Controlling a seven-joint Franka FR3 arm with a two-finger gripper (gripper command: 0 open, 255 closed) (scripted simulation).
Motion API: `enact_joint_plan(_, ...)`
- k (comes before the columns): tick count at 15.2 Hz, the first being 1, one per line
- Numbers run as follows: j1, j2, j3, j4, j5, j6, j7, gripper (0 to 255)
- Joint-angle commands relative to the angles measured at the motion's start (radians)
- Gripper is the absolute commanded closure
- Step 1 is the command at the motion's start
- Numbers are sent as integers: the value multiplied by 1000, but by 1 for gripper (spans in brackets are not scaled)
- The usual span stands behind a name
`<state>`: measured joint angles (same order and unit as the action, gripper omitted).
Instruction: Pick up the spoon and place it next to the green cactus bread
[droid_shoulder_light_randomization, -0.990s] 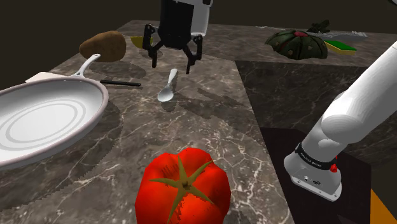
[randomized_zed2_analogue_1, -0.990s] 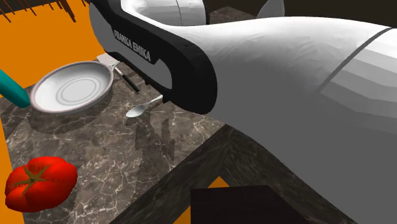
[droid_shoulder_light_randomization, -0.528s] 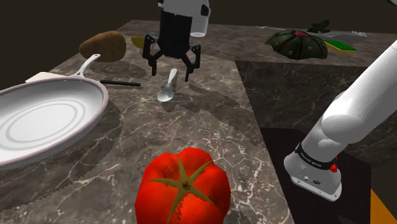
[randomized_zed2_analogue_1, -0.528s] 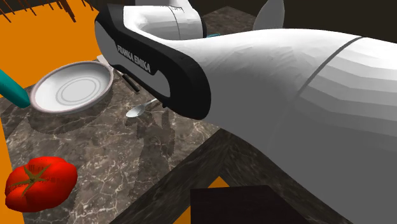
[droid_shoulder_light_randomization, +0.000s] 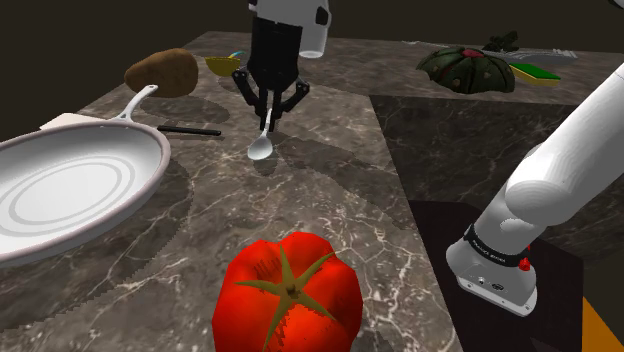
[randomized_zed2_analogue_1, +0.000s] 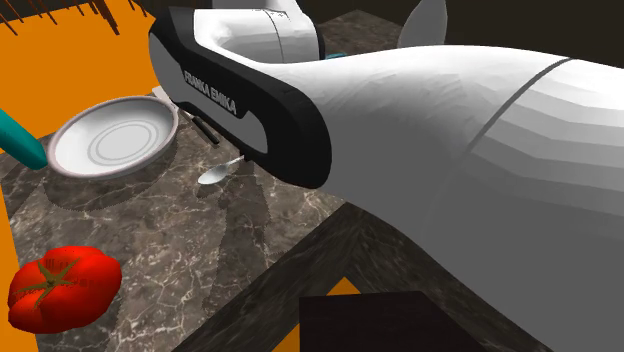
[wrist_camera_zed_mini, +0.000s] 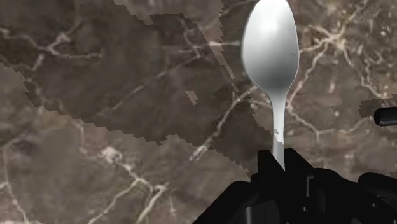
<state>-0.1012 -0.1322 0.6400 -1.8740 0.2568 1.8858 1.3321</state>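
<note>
The silver spoon (droid_shoulder_light_randomization: 260, 148) lies on the dark marble counter (droid_shoulder_light_randomization: 330, 190), bowl toward the tomato. My black gripper (droid_shoulder_light_randomization: 268, 118) stands upright over its handle, shut on the spoon. In the wrist view the fingers (wrist_camera_zed_mini: 264, 175) clasp the thin handle, and the spoon (wrist_camera_zed_mini: 270, 44) bowl sticks out beyond them over the marble. The green cactus bread (droid_shoulder_light_randomization: 466, 68), dark green with red spots, sits far off at the back toward the shoulder view's right. In the second exterior view the spoon (randomized_zed2_analogue_1: 213, 176) peeks out beside my big white arm (randomized_zed2_analogue_1: 420, 150).
A white frying pan (droid_shoulder_light_randomization: 70, 190) lies at the shoulder view's left, a thin black utensil (droid_shoulder_light_randomization: 190, 130) beside it. A brown loaf (droid_shoulder_light_randomization: 162, 71) and a yellow item (droid_shoulder_light_randomization: 222, 65) sit behind the gripper. A large red tomato (droid_shoulder_light_randomization: 288, 295) stands in front.
The gripper came down over the spoon's handle with its fingers spread, then closed on the handle. The spoon has not moved.
</note>
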Motion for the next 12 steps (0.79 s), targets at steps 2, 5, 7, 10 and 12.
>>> enact_joint_plan(2,0,1,0,-1,0,1,-1,255)
enact_joint_plan(5,0,2,0,0,0,1,0,255)
enact_joint_plan(7,0,2,0,13,-1,-12,2,255)
enact_joint_plan(10,-2,4,-2,55,-5,-52,10,255)
enact_joint_plan(12,-3,8,-3,85,-9,-78,16,255)
